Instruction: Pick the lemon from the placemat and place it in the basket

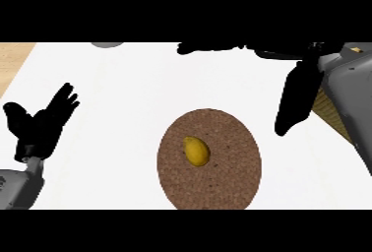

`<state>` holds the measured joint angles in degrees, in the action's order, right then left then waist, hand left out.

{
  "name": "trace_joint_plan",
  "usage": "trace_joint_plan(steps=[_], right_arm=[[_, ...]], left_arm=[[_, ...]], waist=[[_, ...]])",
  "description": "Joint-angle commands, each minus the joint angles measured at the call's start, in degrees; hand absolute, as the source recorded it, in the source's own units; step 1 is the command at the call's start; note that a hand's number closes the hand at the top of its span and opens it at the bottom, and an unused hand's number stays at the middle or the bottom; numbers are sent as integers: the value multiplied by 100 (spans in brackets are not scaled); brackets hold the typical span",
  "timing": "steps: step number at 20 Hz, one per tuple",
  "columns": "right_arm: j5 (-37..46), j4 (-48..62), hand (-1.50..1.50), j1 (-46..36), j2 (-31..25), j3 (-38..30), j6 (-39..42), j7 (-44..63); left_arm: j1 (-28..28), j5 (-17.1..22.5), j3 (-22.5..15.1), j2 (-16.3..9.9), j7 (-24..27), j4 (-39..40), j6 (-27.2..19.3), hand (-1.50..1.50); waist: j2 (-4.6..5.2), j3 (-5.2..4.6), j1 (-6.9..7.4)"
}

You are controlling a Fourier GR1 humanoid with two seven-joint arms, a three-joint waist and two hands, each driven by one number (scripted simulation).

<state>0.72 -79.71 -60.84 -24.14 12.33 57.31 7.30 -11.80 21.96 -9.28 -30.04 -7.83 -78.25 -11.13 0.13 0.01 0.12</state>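
On the white desk (131, 88), centre-near: brown oval placemat (209, 158), speckled, lying flat. Lemon (195, 150) sits on the placemat, a bit left of its middle, long axis running near-far, nothing touching it. Left hand (40, 123) at the left edge, fingers straight and spread, pointing up toward the far side, holding nothing, resting, well apart from the placemat. Grey left forearm (18, 187) comes in at the lower left corner. Right hand (296, 98) on the right side, far of the placemat's right edge, black fingers hanging long and straight toward the near side, nothing in it, well apart from the lemon. Grey right forearm (352, 93) runs along the right edge. Basket (327, 110) only partly seen: a tan woven sliver between right hand and forearm, mostly hidden. Wood-coloured strip (15, 61) at the far left beside the desk top. Small grey object (108, 45) cut off at the far edge, cannot tell what.
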Motion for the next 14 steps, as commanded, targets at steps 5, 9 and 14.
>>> trace_joint_plan(steps=[5, 9, 14], right_arm=[[903, -668, -150, 1394, 227, 175, -357, -980], [1753, -445, -150, 1989, 323, 380, -1053, -2025], [2484, 364, -150, 2005, 1008, 853, -1829, -2514]], left_arm=[[-76, -10, 374, -101, -19, 104, 489, 0], [-147, -201, 327, 130, 58, 259, 410, 0], [-286, -473, 271, 399, -104, 280, 239, 0]], waist=[[-8, 1, -3], [15, 4, 26], [10, 2, 50]])
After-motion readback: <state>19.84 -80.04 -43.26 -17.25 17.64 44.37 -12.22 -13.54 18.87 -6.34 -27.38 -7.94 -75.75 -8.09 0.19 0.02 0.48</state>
